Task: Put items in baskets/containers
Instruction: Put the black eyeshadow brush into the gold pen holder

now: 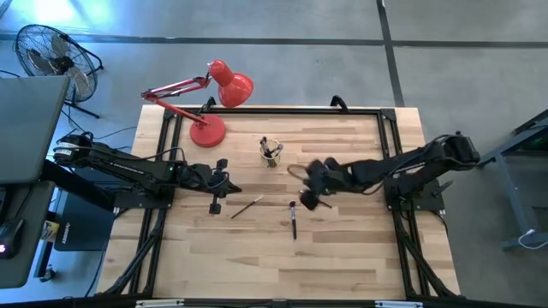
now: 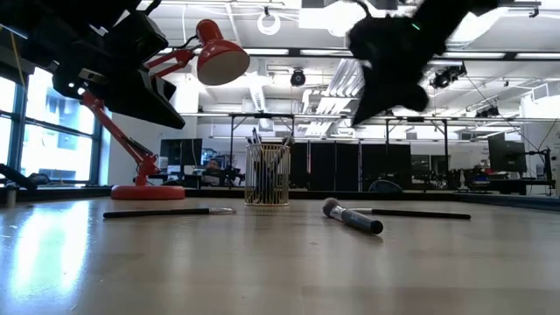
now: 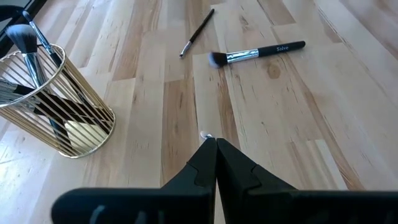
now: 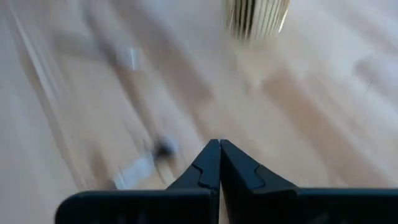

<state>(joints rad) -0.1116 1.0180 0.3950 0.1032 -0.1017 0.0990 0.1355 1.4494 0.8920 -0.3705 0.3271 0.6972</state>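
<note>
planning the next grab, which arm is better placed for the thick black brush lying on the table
Right, probably. The right gripper hovers next to the thick black brush, fingers shut and empty. The left gripper sits farther off, beyond the thin brush.

left hand: closed, raised | right hand: closed, raised

Grey concrete floor, black floor fan, ceiling lights.

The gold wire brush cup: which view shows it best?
Left wrist view: the gold wire brush cup is close, its brushes visible through the wires. High view shows it small; low view side-on; right wrist view blurred, cropped.
</note>
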